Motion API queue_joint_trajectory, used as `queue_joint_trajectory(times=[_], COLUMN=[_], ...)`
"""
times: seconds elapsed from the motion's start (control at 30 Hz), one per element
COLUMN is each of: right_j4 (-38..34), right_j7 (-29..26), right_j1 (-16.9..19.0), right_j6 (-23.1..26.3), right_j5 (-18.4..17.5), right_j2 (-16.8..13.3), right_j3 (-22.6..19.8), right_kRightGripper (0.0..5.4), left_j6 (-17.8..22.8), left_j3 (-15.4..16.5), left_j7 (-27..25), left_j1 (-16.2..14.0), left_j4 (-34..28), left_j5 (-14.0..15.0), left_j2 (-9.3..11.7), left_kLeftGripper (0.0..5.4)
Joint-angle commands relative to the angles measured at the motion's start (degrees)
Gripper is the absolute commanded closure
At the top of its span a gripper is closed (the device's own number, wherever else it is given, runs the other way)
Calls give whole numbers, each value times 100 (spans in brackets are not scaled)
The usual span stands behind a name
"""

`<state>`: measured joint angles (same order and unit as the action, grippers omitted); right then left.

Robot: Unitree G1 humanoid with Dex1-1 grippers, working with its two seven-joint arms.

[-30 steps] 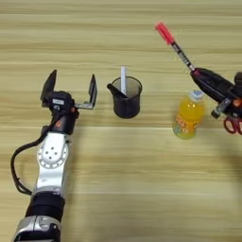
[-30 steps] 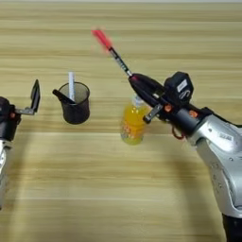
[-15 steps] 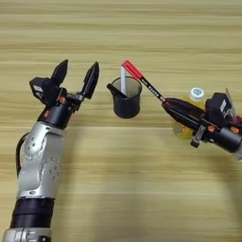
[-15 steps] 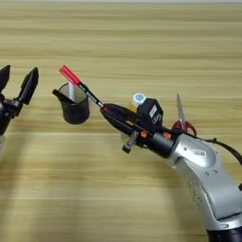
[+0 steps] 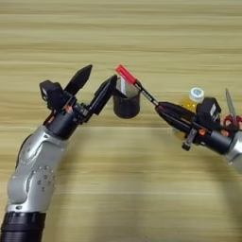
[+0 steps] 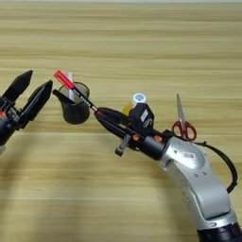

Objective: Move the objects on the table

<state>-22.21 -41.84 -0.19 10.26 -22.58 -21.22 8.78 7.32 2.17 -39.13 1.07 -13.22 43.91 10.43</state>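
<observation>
My right gripper (image 5: 165, 111) is shut on a thin black pen with a red cap (image 5: 146, 93). The pen slants up and to the left, and its red cap hangs at the rim of a black cup (image 5: 126, 106). A white stick (image 6: 71, 79) stands inside the cup. Just left of the cup my left gripper (image 5: 102, 72) stands open, fingers spread wide, one fingertip close to the red cap. Nothing is between its fingers. All of this is over the light wooden table (image 5: 123, 189).
A yellow bottle with a white cap (image 6: 137, 99) stands right behind my right gripper. Red-handled scissors (image 6: 182, 124) lie to the right of the bottle, blades pointing away from me.
My right gripper has swung the pen from the far right over to the cup. My left gripper has moved right, up to the cup, still open.
</observation>
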Motion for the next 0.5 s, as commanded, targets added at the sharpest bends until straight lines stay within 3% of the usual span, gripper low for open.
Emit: queue_joint_trajectory(times=[0.03, 0.17, 0.5], right_j4=[-2, -32, -54], right_j7=[-84, -167, -246], right_j1=[-168, -220, -237], right_j6=[-81, -97, -100], right_j5=[62, 74, 33], right_j2=[15, 0, 5], right_j3=[122, 225, 327], right_kRightGripper=[499, 499, 499], left_j6=[254, 346, 548], left_j3=[-105, -117, -25], left_j7=[-177, -222, -319], left_j1=[-103, -104, -104], left_j4=[-190, -199, -230], left_j5=[92, 105, 290], left_j2=[72, 34, -29], left_kLeftGripper=[0, 0, 119])
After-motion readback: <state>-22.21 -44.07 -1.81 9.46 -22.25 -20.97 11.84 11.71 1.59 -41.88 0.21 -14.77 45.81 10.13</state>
